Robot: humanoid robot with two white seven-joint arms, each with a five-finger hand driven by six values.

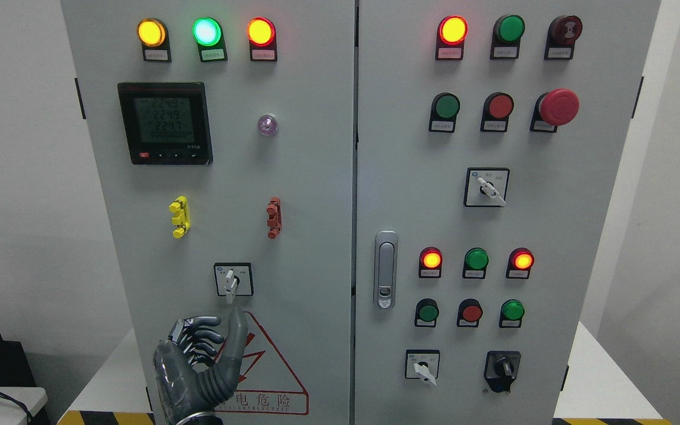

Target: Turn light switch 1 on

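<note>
Grey cabinet door [293, 236], rotary switch [232, 280] just above left robot hand [198, 360], fingers curled, thumb raised.

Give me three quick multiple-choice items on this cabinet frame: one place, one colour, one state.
1. Where is the left hand?
A. on the door handle
B. just below the left door's rotary switch
C. on the red mushroom button

2. What colours are the three lamps atop the left door, left to right?
A. yellow, green, red
B. red, red, green
C. green, yellow, blue

3. How are the hand's fingers?
A. all spread flat
B. one finger extended upward, others curled
C. wrapped around the knob

Answers:
1 B, its fingertip sits under the rotary switch.
2 A, yellow lamp, green lamp, red lamp.
3 B, one raised, the rest curled.
</note>
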